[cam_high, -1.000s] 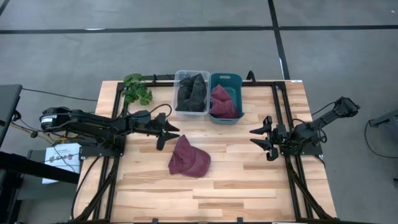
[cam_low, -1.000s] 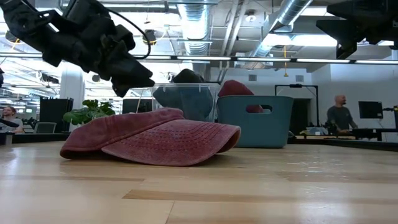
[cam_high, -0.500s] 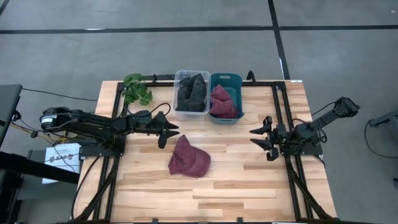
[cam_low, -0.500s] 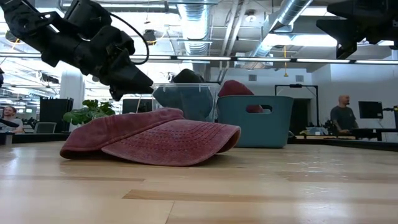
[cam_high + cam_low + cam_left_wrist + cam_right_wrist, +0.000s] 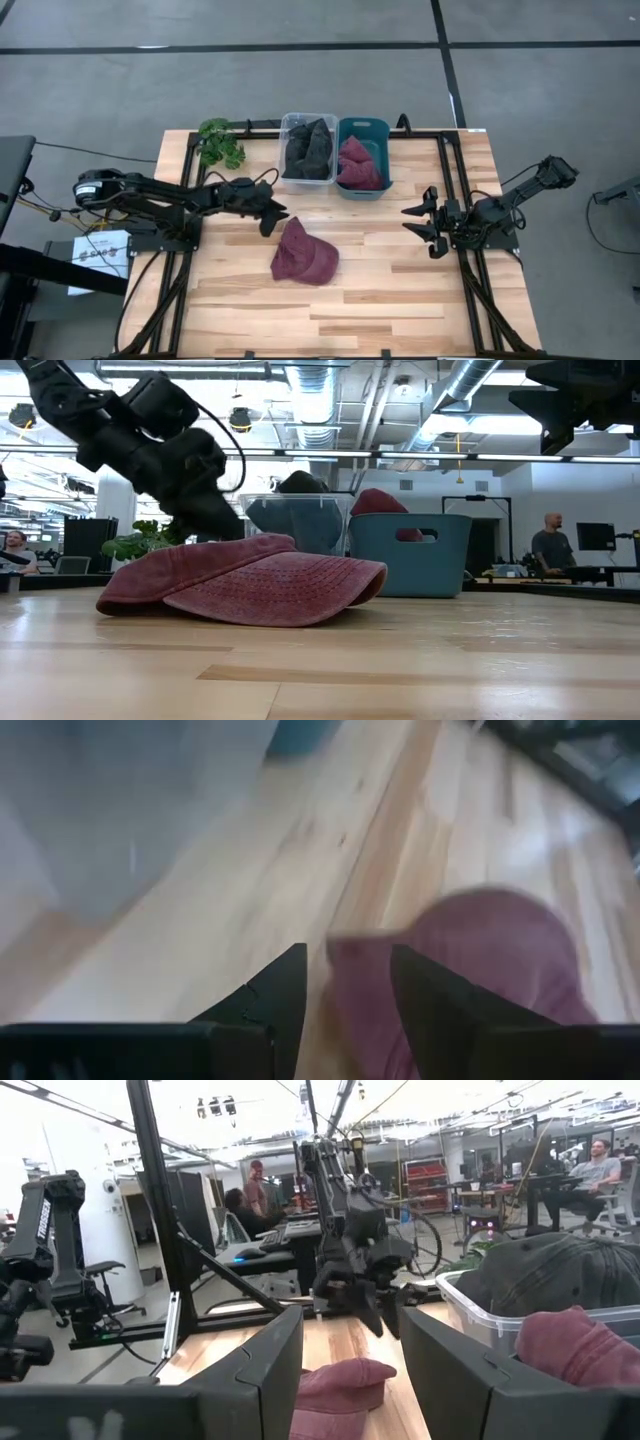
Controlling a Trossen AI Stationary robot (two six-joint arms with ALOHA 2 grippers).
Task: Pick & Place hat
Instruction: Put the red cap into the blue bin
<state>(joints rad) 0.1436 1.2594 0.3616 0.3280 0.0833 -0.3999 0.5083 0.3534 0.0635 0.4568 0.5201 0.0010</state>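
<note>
A maroon hat (image 5: pixel 304 252) lies crown up on the wooden table, its brim flat on the boards (image 5: pixel 240 582). My left gripper (image 5: pixel 274 218) is open and slants down at the hat's far left edge, just off the cloth (image 5: pixel 225 525). In the left wrist view the hat (image 5: pixel 470 960) shows at the lower right, beyond the right finger. My right gripper (image 5: pixel 408 220) waits open near the table's right side, above the boards, facing the hat (image 5: pixel 335 1380).
At the far edge stand a clear bin (image 5: pixel 308 148) of dark hats and a teal bin (image 5: pixel 362 155) holding a maroon hat. A green plant (image 5: pixel 220 142) sits at the far left corner. Black rails run along both sides. People sit in the room behind.
My left gripper has moved right and down toward the hat's far left edge, tipping its fingers lower, and has stayed open. The hat has not moved.
</note>
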